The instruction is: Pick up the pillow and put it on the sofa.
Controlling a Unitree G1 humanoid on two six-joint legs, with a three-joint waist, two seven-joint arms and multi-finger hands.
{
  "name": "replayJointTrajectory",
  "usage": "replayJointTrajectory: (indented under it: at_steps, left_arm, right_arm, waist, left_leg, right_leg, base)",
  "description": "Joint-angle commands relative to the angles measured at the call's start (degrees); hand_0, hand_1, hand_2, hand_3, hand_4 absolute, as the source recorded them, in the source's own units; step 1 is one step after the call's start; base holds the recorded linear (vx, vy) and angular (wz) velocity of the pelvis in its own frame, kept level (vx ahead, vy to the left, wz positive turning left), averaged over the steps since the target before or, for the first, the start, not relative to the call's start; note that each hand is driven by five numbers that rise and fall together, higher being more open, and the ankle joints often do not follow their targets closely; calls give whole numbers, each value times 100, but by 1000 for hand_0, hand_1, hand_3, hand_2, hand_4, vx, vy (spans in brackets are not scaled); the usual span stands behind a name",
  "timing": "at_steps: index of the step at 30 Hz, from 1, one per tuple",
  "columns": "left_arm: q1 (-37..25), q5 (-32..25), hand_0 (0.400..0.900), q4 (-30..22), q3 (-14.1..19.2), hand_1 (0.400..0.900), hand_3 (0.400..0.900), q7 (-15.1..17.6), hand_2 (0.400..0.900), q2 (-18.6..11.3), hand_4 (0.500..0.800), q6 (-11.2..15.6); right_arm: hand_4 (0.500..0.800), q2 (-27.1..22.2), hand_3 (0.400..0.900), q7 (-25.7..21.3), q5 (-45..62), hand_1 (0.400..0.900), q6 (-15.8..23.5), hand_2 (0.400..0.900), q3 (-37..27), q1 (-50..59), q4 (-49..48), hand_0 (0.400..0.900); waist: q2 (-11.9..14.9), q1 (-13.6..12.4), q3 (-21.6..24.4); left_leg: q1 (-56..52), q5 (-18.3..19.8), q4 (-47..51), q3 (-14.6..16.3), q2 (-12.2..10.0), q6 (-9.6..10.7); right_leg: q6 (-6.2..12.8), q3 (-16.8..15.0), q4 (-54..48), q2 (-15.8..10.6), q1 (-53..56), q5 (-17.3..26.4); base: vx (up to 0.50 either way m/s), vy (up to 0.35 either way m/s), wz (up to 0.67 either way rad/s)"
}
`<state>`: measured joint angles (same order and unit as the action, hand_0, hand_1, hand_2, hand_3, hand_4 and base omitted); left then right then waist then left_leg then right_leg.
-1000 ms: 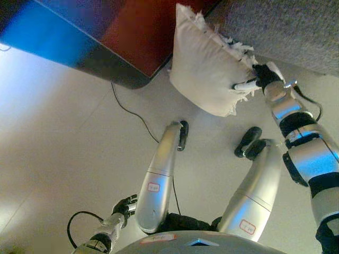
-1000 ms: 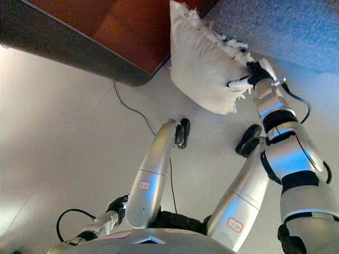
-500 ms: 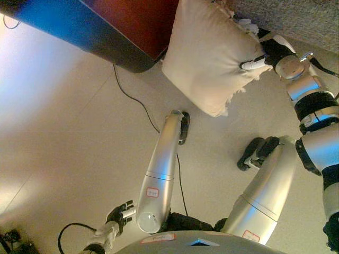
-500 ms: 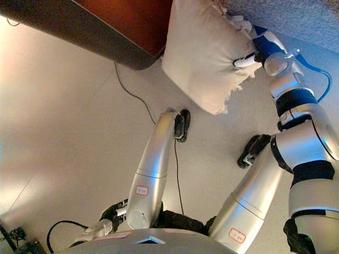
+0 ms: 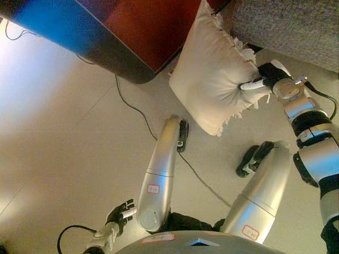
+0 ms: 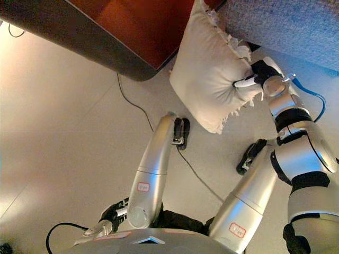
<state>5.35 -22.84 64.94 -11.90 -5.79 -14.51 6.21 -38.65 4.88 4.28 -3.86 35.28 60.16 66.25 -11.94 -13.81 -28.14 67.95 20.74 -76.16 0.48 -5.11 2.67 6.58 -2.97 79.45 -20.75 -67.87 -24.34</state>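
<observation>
My right hand (image 5: 267, 79) has its fingers (image 5: 249, 84) curled into the cloth of the pillow (image 5: 214, 84), pinching it near the frayed edge on that side; the fabric puckers in towards the white fingertip. Everything of the pillow lies to the left of those fingers, still resting by the sofa. Its long axis runs from an upper corner up by the dark red panel (image 5: 143, 26) down to a lower corner that points at the floor, so it sits tilted, broad cream face turned towards me. The fringed edge runs along the side nearest the fingers and round the lower corner. Just above and behind the fingers is the grey sofa (image 5: 291, 24); I read the pillow's upper fringe as close against the sofa's front, but I cannot tell whether they touch.

My left hand (image 5: 119, 214) shows low in the view, well apart from the pillow, fingers relaxed and empty.
</observation>
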Motion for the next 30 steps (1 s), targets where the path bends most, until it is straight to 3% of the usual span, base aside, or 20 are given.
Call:
replayJointTrajectory:
  at_steps: [1, 8, 9, 14, 21, 30]
  left_arm:
    - [231, 131, 900, 304, 15, 900, 900, 244, 900, -422, 800, -128]
    - [-26, 434, 900, 255, 24, 900, 900, 410, 900, -626, 800, -283]
    - [-36, 469, 900, 253, 42, 900, 900, 431, 900, -634, 800, -299]
    - [-47, 575, 900, 232, 174, 900, 900, 560, 900, -710, 800, -358]
    - [161, 1007, 900, 278, 634, 900, 900, 626, 900, -815, 800, -585]
    - [327, 1377, 900, 419, 1121, 900, 900, 584, 900, -919, 800, -579]
  right_arm:
    - [500, -115, 400, -268, 120, 400, 787, 400, -418, 128, -972, 400]
    - [500, -180, 400, -34, 77, 400, 982, 400, -627, -597, -1219, 400]
    - [500, -207, 400, -3, 28, 400, 979, 400, -644, -671, -1285, 400]
    - [500, -381, 400, 207, -111, 400, 939, 400, -730, -1089, -1790, 400]
    - [500, -841, 400, 618, -193, 400, 724, 400, -976, -1706, -3036, 400]
    - [500, -1430, 400, 620, 41, 400, 974, 400, -1404, -1776, -3890, 400]
  waist:
    - [141, 145, 252]
    - [504, 119, 630]
    - [570, 137, 712]
    - [877, 210, 1006]
    - [1252, 384, 1697]
    - [1409, 546, 2253]
  left_leg:
    - [-1521, -350, 1406, -105, -142, 237]
    - [-3330, -855, 3089, 137, -220, 322]
    - [-3503, -1075, 3374, 179, -208, 284]
    - [-4543, -1216, 4185, 313, -223, 262]
    - [-5997, -1389, 5579, 489, -239, 200]
    - [-6806, -1759, 6724, 707, -251, 238]
  right_leg:
    - [-49, 89, -1611, -206, 1140, 1064]
    - [60, 725, -3282, -494, 3027, 1582]
    - [12, 850, -3600, -523, 3231, 1791]
    - [75, 1248, -4595, -514, 4406, 2059]
    - [163, 1641, -6237, -171, 6037, 2392]
    - [261, 1690, -7354, 290, 6759, 2648]
  base:
    - [37, -30, -22]
    - [132, -39, -20]
    - [90, -17, -20]
    - [142, -56, -18]
    - [202, -85, -14]
    - [104, -66, -12]
